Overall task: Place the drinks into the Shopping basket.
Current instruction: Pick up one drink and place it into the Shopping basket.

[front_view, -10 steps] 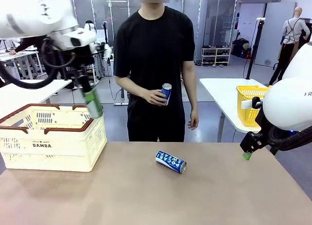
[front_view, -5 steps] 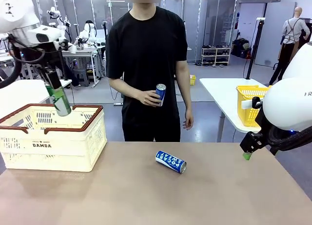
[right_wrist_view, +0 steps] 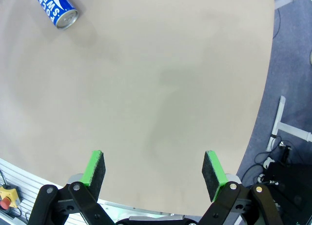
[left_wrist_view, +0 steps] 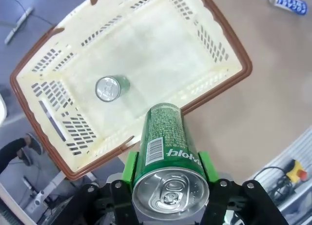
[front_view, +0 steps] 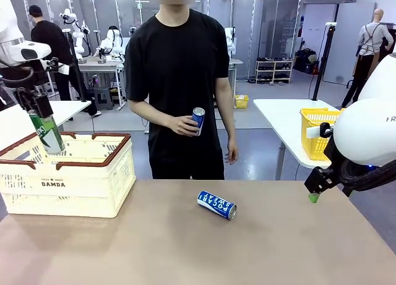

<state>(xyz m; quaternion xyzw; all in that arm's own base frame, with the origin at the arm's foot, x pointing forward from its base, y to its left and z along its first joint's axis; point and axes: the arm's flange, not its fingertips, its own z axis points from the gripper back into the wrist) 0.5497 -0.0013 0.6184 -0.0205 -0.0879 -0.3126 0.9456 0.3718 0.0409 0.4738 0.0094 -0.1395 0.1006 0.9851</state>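
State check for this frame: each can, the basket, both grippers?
Shopping basket: on table, one can inside.
held green can: tilted, airborne above Shopping basket rim.
left gripper: shut on held green can.
second green can: upright inside Shopping basket.
lying blue can: on its side on table.
person's blue can: upright in hand.
right gripper: open, empty.
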